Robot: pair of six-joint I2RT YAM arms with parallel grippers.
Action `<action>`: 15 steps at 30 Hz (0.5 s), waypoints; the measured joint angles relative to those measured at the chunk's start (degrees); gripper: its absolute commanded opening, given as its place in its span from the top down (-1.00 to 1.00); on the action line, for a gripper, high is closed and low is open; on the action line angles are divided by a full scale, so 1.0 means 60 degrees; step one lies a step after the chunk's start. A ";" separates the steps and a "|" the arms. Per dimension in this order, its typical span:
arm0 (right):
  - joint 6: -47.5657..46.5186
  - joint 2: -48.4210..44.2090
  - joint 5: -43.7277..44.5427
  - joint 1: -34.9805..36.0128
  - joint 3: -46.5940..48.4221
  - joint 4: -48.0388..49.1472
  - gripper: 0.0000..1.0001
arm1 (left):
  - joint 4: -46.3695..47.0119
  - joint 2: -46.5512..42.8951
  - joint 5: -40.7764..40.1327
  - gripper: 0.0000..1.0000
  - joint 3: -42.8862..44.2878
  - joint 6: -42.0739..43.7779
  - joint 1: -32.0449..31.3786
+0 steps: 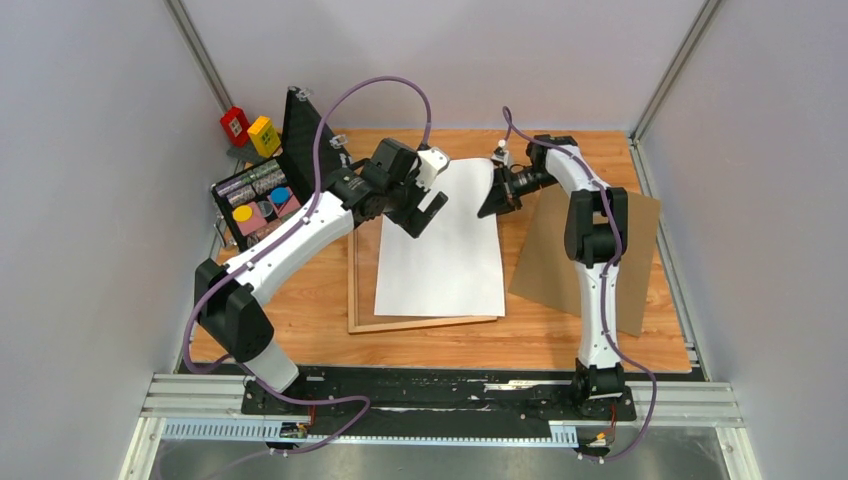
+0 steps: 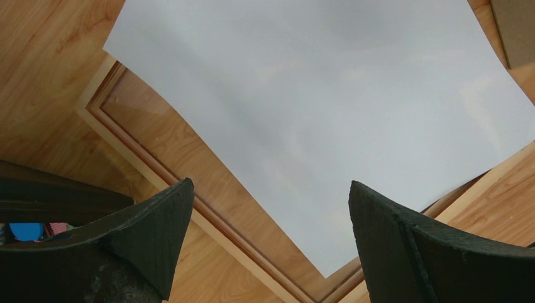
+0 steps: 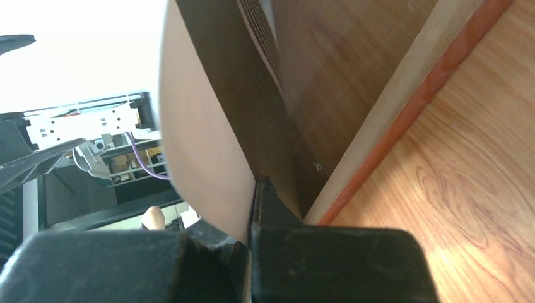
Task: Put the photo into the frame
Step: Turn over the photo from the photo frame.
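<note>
The photo (image 1: 440,245) lies white back up over the frame (image 1: 352,285), skewed to the right, so the frame's left and near rails show. My right gripper (image 1: 497,200) is shut on the photo's far right edge and lifts it, curling the sheet. In the right wrist view the pinched photo (image 3: 202,139) stands between my closed fingers (image 3: 328,265), beside a frame rail (image 3: 391,107). My left gripper (image 1: 425,210) is open and empty, hovering above the photo's far left part. In the left wrist view the photo (image 2: 315,113) and a frame corner (image 2: 208,218) lie below.
A plain brown backing board (image 1: 555,265) lies to the right of the frame, under the right arm. A black case (image 1: 255,200) with coloured items stands open at the left. Red (image 1: 235,125) and yellow (image 1: 264,135) blocks sit at the far left.
</note>
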 measured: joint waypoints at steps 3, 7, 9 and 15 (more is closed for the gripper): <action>-0.0091 0.0102 0.0011 -0.0029 0.0138 -0.0237 1.00 | 0.0022 -0.0069 -0.0011 -1.00 -0.0022 0.0007 0.0000; -0.0069 0.0499 0.0076 -0.0040 0.0783 -0.0372 0.97 | 0.0047 -0.0080 -0.0036 -1.00 -0.0022 0.0011 0.0000; -0.0004 0.0696 0.0149 -0.0036 0.1089 -0.0346 0.88 | 0.0051 -0.0080 -0.0036 -1.00 -0.0022 0.0007 0.0000; 0.0222 0.0947 0.0270 0.0087 0.1322 -0.0233 0.42 | 0.0076 -0.0084 -0.0062 -1.00 -0.0022 0.0015 0.0000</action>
